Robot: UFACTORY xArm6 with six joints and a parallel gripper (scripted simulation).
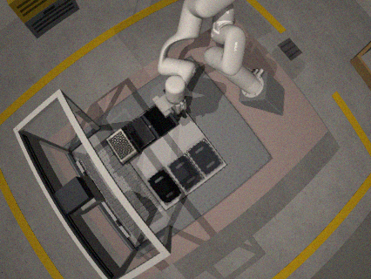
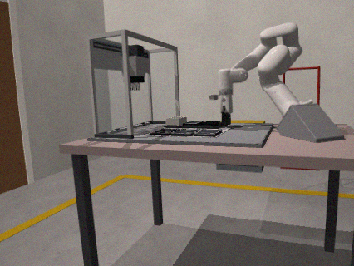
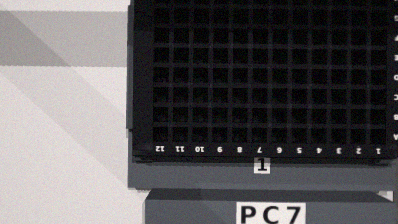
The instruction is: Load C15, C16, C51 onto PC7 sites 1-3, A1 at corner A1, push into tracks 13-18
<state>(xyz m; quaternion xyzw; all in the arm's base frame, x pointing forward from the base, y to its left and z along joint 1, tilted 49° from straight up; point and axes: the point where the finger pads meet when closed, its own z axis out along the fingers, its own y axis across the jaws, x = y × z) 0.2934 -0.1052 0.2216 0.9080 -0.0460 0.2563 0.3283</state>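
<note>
The carrier PC7 (image 1: 141, 132) lies on the apron, slanted toward the rails. It carries the black 96-well plate C15 (image 1: 159, 120) on site 1, the dark plate C16 (image 1: 140, 132) on site 2 and the pale speckled block C51 (image 1: 121, 146) on site 3. In the wrist view C15 (image 3: 260, 75) sits above the site label 1 (image 3: 261, 165) and the handle label PC7 (image 3: 270, 214), with column 1 at the right and row A at the bottom. My gripper (image 1: 176, 107) (image 2: 225, 118) is closed and low at the carrier's handle end. Its fingers do not show in the wrist view.
Three dark nests (image 1: 185, 171) stand in a row beside the apron, with no plates in them. The framed instrument (image 1: 87, 183) with its loading rails (image 1: 114, 176) lies beyond the carrier. The arm's grey base wedge (image 2: 309, 123) stands at the table's right side.
</note>
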